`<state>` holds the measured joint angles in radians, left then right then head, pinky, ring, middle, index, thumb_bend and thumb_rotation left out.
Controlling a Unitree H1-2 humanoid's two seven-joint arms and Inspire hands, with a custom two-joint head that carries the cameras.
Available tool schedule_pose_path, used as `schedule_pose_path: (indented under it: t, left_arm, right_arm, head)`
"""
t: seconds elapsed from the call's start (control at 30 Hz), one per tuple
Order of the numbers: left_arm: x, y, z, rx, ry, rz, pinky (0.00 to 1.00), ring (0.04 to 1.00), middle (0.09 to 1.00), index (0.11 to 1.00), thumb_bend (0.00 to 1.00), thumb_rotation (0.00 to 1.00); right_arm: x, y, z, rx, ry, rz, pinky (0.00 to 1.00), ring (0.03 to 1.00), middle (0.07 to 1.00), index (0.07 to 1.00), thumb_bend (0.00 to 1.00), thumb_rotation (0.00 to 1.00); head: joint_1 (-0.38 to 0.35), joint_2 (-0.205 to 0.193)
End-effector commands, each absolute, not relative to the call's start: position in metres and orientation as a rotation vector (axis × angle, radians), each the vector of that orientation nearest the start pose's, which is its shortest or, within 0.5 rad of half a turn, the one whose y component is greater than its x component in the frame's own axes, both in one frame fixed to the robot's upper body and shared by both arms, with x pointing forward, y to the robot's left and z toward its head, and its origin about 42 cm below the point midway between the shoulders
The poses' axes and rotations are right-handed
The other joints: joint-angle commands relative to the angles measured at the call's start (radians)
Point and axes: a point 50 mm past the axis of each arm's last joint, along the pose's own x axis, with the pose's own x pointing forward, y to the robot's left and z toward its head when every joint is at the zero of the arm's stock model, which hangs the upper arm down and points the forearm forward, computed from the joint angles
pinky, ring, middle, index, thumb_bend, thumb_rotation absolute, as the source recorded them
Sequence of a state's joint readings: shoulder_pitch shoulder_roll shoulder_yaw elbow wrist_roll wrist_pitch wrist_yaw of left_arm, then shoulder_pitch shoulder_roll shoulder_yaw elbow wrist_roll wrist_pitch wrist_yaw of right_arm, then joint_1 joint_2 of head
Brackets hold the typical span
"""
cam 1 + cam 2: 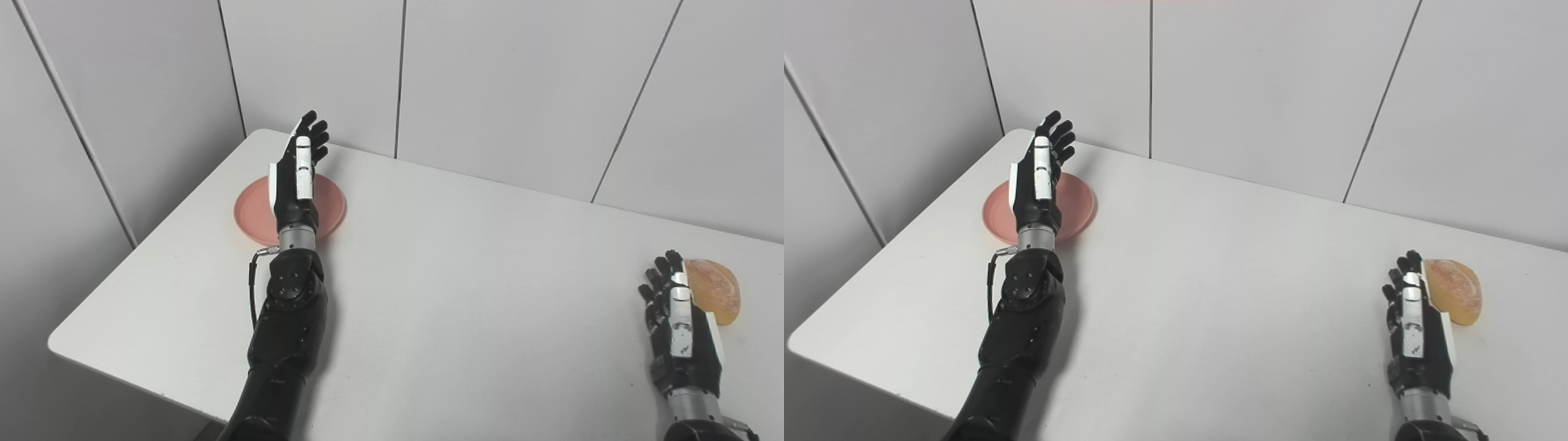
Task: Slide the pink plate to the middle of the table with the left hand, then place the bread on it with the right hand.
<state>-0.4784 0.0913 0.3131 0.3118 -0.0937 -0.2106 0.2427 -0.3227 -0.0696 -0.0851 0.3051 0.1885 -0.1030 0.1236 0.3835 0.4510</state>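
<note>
The pink plate lies on the white table near its far left corner. My left hand is open, fingers stretched out, and is over the plate's middle and far rim, covering part of it; I cannot tell whether it touches the plate. The bread, a golden half-round loaf, lies at the table's right side. My right hand is open and empty, just left of the bread and beside it. Both also show in the right eye view: the plate and the bread.
Grey wall panels stand close behind the table's far edge and along its left side. The table's near left corner and front edge drop off toward me.
</note>
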Motion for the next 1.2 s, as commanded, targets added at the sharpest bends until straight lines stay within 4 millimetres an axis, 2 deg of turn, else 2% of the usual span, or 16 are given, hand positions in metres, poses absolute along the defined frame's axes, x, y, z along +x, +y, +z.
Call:
schedule_pose_path:
  t: [0.0,0.17,0.33,0.6,0.9,1.17]
  left_arm:
    - [0.428,0.307,0.228,-0.143,-0.483,0.468,0.85,0.828,0.806,0.8,0.51,1.0]
    - [0.422,0.329,0.23,-0.119,-0.49,0.532,0.86,0.827,0.806,0.792,0.5,1.0]
    - [0.412,0.366,0.224,-0.055,-0.487,0.654,0.86,0.82,0.807,0.804,0.49,1.0]
    - [0.402,0.4,0.214,-0.042,-0.464,0.75,0.87,0.841,0.827,0.824,0.49,1.0]
    - [0.397,0.419,0.193,-0.011,-0.366,0.853,0.84,0.844,0.828,0.83,0.5,1.0]
    - [0.4,0.427,0.166,-0.067,-0.257,0.841,0.85,0.84,0.831,0.831,0.51,1.0]
  right_arm:
    - [0.385,-0.233,0.128,0.124,-0.159,0.098,1.0,1.0,1.0,1.0,0.64,0.94]
    - [0.385,-0.232,0.129,0.117,-0.16,0.096,1.0,1.0,1.0,1.0,0.65,0.95]
    - [0.385,-0.231,0.13,0.108,-0.16,0.1,1.0,1.0,1.0,1.0,0.66,0.96]
    - [0.384,-0.23,0.13,0.109,-0.157,0.094,1.0,1.0,1.0,1.0,0.65,0.95]
    - [0.384,-0.229,0.131,0.103,-0.153,0.093,1.0,1.0,1.0,1.0,0.65,0.95]
    - [0.382,-0.227,0.134,0.12,-0.16,0.101,1.0,1.0,1.0,1.0,0.64,0.94]
  head:
    - [0.004,0.001]
    - [0.005,-0.001]
    - [0.007,-0.003]
    - [0.008,-0.009]
    - [0.013,-0.016]
    - [0.013,-0.014]
